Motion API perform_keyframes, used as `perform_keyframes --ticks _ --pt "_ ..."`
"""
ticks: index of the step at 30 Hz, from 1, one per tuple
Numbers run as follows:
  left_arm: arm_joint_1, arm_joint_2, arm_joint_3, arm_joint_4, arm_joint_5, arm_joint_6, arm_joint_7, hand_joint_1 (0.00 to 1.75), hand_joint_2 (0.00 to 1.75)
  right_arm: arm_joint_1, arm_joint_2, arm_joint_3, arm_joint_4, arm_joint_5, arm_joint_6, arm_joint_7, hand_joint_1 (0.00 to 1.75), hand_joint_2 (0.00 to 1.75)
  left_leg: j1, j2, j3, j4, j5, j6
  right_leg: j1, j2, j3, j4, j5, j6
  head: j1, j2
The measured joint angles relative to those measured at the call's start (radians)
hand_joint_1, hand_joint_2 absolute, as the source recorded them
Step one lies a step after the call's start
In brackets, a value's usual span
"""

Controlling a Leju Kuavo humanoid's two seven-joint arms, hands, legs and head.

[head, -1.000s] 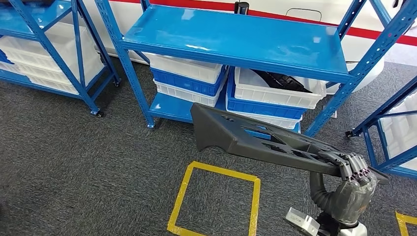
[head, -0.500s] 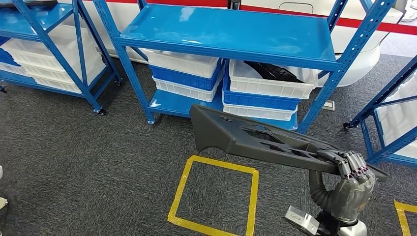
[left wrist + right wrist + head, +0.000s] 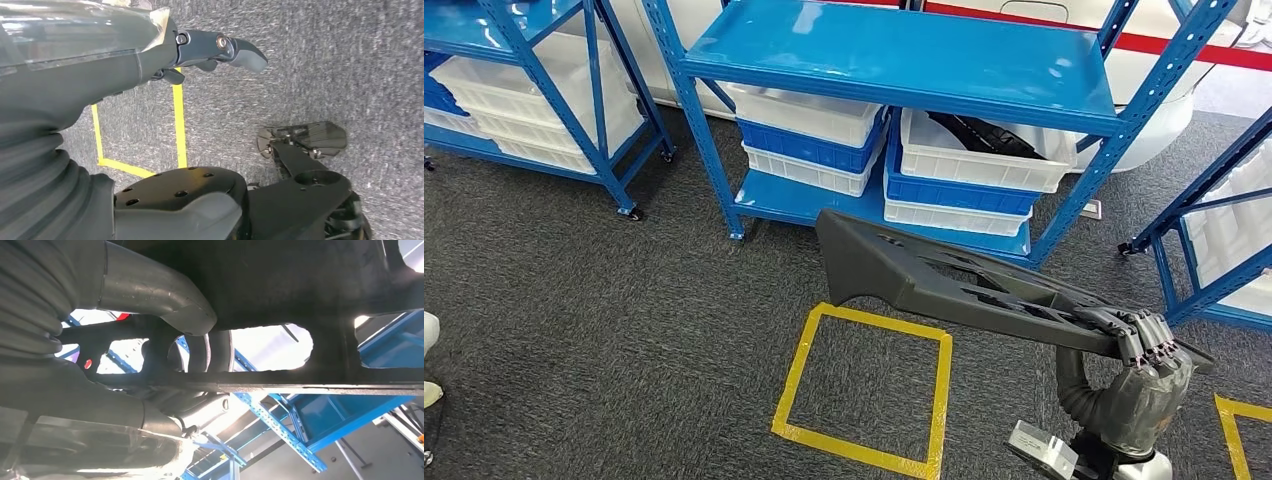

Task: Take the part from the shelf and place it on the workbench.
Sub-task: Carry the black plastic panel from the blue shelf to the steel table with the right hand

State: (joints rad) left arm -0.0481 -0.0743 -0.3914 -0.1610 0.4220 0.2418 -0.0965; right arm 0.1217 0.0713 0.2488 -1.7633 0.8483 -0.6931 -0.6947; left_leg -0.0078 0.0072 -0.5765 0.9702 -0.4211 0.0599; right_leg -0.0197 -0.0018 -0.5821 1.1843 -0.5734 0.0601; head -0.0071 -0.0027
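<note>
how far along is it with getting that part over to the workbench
Done: the long dark part is off the blue shelf, gripped at one end by the right hand and held out over the carpet near the yellow tape square.
In hand: carrying it. The left hand holds nothing, with its fingers loosely extended.
Left: reaching the workbench, which the views do not show, and setting the part down there.

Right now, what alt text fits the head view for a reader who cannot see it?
The robot's right hand grips one end of a long dark grey part, held out over grey carpet and a yellow tape square. Behind stands a blue shelf with white and blue bins.
</note>
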Motion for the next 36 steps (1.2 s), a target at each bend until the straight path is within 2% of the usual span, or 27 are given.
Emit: perform_keyframes --ticks 1,2,3,5,7,8,10,11,12,13,14,15,16,17,18,20,22,23,25,27,28,29,30,32,33,34,36 --pt "0.000 0.000 0.000 0.000 0.000 0.000 0.000 0.00 1.75 -0.001 -0.001 0.000 0.000 -0.003 0.000 0.000 1.75 1.75 0.000 0.000 -0.008 0.006 0.003 -0.003 -0.002 0.000 0.047 -0.078 0.019 0.006 0.001 0.000" --pt "0.000 0.000 0.000 0.000 0.000 0.000 0.000 0.00 1.75 -0.002 -0.003 0.000 0.000 -0.005 0.000 0.000 1.75 1.75 -0.001 0.000 -0.017 0.013 0.006 -0.007 0.000 0.001 0.087 -0.144 0.035 0.006 0.000 0.000" --pt "-0.001 0.000 0.000 0.000 0.001 0.000 0.000 0.00 1.75 -0.003 -0.003 0.001 0.000 -0.008 0.000 0.000 1.75 1.75 -0.002 0.000 -0.023 0.019 0.010 -0.012 0.002 0.003 0.111 -0.187 0.043 0.002 0.001 0.000" --pt "0.000 0.000 0.000 0.000 0.003 0.000 0.000 0.00 1.75 -0.004 -0.005 0.001 0.000 -0.012 0.000 0.000 1.75 1.75 -0.005 -0.001 -0.033 0.027 0.018 -0.023 0.007 0.006 0.112 -0.199 0.048 -0.009 0.001 0.000" --pt "0.001 0.001 0.000 0.000 0.006 0.001 0.000 0.00 1.75 -0.005 -0.007 0.002 0.001 -0.013 0.000 0.000 1.75 1.75 -0.003 -0.005 -0.043 0.039 0.010 -0.034 -0.001 0.005 0.099 -0.197 0.056 -0.023 0.000 0.000" --pt "0.002 0.002 0.000 0.000 0.007 0.001 0.000 0.00 1.75 -0.005 -0.007 0.003 0.001 -0.013 0.000 0.000 1.75 1.75 -0.001 -0.007 -0.052 0.059 -0.013 -0.040 -0.004 0.003 0.093 -0.197 0.063 -0.034 -0.002 0.000" --pt "0.001 0.002 0.000 0.000 0.008 0.002 0.000 0.00 1.75 -0.007 -0.007 0.005 0.001 -0.013 0.000 0.000 1.75 1.75 0.005 -0.009 -0.083 0.153 -0.097 -0.052 -0.005 0.000 0.079 -0.197 0.077 -0.054 -0.005 0.000" --pt "0.001 0.002 0.000 0.000 0.008 0.002 0.000 0.00 1.75 -0.006 -0.007 0.005 0.002 -0.013 0.000 0.000 1.75 1.75 0.008 -0.009 -0.102 0.220 -0.139 -0.057 -0.003 -0.001 0.071 -0.197 0.085 -0.059 -0.006 0.000" --pt "0.000 0.002 0.000 0.000 0.008 0.003 0.000 0.00 1.75 -0.006 -0.007 0.006 0.002 -0.013 0.000 0.000 1.75 1.75 0.011 -0.010 -0.114 0.277 -0.163 -0.060 -0.001 -0.003 0.061 -0.196 0.092 -0.061 -0.006 0.000" --pt "0.000 0.002 0.000 0.000 0.009 0.003 0.000 0.00 1.75 -0.006 -0.007 0.007 0.002 -0.013 0.000 0.000 1.75 1.75 0.013 -0.009 -0.113 0.308 -0.167 -0.062 0.000 -0.003 0.052 -0.195 0.098 -0.061 -0.006 0.000" --pt "0.000 0.002 0.000 0.000 0.009 0.003 0.000 0.00 1.75 -0.006 -0.007 0.007 0.003 -0.013 0.000 0.000 1.75 1.75 0.015 -0.009 -0.093 0.301 -0.152 -0.062 0.001 -0.003 0.044 -0.193 0.104 -0.059 -0.006 0.000" --pt "0.000 0.002 0.000 0.000 0.010 0.004 0.000 0.00 1.75 -0.006 -0.007 0.008 0.003 -0.013 0.000 0.000 1.75 1.75 0.017 -0.009 -0.055 0.255 -0.125 -0.061 0.001 -0.003 0.037 -0.191 0.109 -0.057 -0.006 0.000" --pt "0.000 0.002 0.000 0.000 0.010 0.004 0.000 0.00 1.75 -0.006 -0.007 0.009 0.003 -0.013 0.000 0.000 1.75 1.75 0.017 -0.010 -0.007 0.184 -0.102 -0.057 0.001 -0.002 0.031 -0.189 0.113 -0.054 -0.006 0.000" --pt "-0.001 0.002 0.000 0.000 0.011 0.004 0.000 0.00 1.75 -0.007 -0.007 0.010 0.003 -0.013 0.000 0.000 1.75 1.75 0.016 -0.011 0.040 0.111 -0.091 -0.053 0.001 -0.002 0.026 -0.187 0.117 -0.049 -0.006 0.000" --pt "-0.001 0.002 0.000 0.000 0.011 0.005 -0.001 0.00 1.75 -0.008 -0.007 0.010 0.003 -0.013 0.000 0.000 1.75 1.75 0.014 -0.012 0.073 0.056 -0.088 -0.047 0.001 -0.002 0.022 -0.186 0.122 -0.043 -0.005 0.000" --pt "-0.001 0.002 0.000 0.000 0.012 0.006 -0.001 0.00 1.75 -0.010 -0.007 0.012 0.003 -0.013 0.000 0.000 1.75 1.75 0.005 -0.013 0.093 0.016 -0.093 -0.037 -0.001 -0.003 0.017 -0.187 0.133 -0.026 -0.006 0.000" --pt "0.000 0.001 0.000 0.000 0.012 0.007 -0.002 0.00 1.75 -0.010 -0.007 0.014 0.003 -0.013 0.000 0.000 1.75 1.75 0.002 -0.010 0.084 0.009 -0.076 -0.023 -0.001 -0.003 0.010 -0.185 0.138 -0.011 -0.007 0.000" --pt "0.000 0.000 0.001 0.000 0.013 0.008 -0.002 0.00 1.75 -0.011 -0.007 0.015 0.003 -0.013 0.000 0.000 1.75 1.75 0.003 -0.008 0.078 0.003 -0.066 -0.015 0.001 -0.002 0.000 -0.172 0.126 -0.009 -0.006 0.000" --pt "-0.002 -0.002 0.002 0.000 0.015 0.010 -0.002 0.00 1.75 -0.013 -0.008 0.015 0.004 -0.011 0.000 0.000 1.75 1.75 0.007 -0.002 0.058 -0.004 -0.043 -0.002 0.003 -0.001 -0.037 -0.086 0.058 -0.018 -0.003 0.000" --pt "-0.002 -0.002 0.003 0.000 0.018 0.011 -0.001 0.00 1.75 -0.014 -0.007 0.016 0.005 -0.010 0.000 0.000 1.75 1.75 0.006 0.000 0.033 -0.004 -0.024 0.003 0.003 -0.001 -0.079 0.048 -0.015 -0.024 0.000 0.000" --pt "-0.001 -0.003 0.004 0.000 0.019 0.012 -0.001 0.00 1.75 -0.014 -0.007 0.016 0.006 -0.009 0.000 0.000 1.75 1.75 0.005 0.001 0.020 -0.003 -0.015 0.003 0.003 -0.001 -0.085 0.091 -0.028 -0.019 0.000 0.000" --pt "-0.001 -0.004 0.005 0.000 0.019 0.012 -0.001 0.00 1.75 -0.014 -0.007 0.016 0.007 -0.009 0.000 0.000 1.75 1.75 0.005 0.002 0.008 -0.002 -0.006 0.001 0.003 -0.001 -0.075 0.102 -0.023 -0.011 0.001 0.000" --pt "-0.001 -0.004 0.007 0.000 0.020 0.012 -0.001 0.00 1.75 -0.014 -0.007 0.017 0.008 -0.009 0.000 0.000 1.75 1.75 0.005 0.002 -0.004 0.000 0.002 -0.001 0.002 -0.001 -0.046 0.072 -0.003 -0.001 0.001 0.000" --pt "-0.001 -0.006 0.011 0.000 0.020 0.013 -0.001 0.00 1.75 -0.016 -0.007 0.018 0.008 -0.009 0.000 0.000 1.75 1.75 0.005 0.002 -0.027 0.010 0.015 -0.009 0.001 -0.001 0.055 -0.071 0.034 0.011 0.002 0.000" --pt "-0.001 -0.007 0.013 0.000 0.021 0.014 -0.001 0.00 1.75 -0.018 -0.007 0.019 0.009 -0.010 0.000 0.000 1.75 1.75 0.003 0.001 -0.037 0.017 0.021 -0.015 0.002 0.001 0.098 -0.138 0.041 0.009 0.001 0.000" --pt "-0.001 -0.007 0.015 0.000 0.021 0.015 -0.001 0.00 1.75 -0.019 -0.007 0.020 0.009 -0.011 0.000 0.000 1.75 1.75 0.002 0.001 -0.044 0.023 0.027 -0.020 0.003 0.002 0.121 -0.185 0.041 0.003 0.001 0.000" --pt "0.000 -0.007 0.017 0.000 0.022 0.017 -0.001 0.00 1.75 -0.021 -0.007 0.022 0.009 -0.013 0.000 0.000 1.75 1.75 0.001 0.001 -0.051 0.028 0.039 -0.031 0.007 0.005 0.120 -0.204 0.039 -0.012 0.000 0.000"
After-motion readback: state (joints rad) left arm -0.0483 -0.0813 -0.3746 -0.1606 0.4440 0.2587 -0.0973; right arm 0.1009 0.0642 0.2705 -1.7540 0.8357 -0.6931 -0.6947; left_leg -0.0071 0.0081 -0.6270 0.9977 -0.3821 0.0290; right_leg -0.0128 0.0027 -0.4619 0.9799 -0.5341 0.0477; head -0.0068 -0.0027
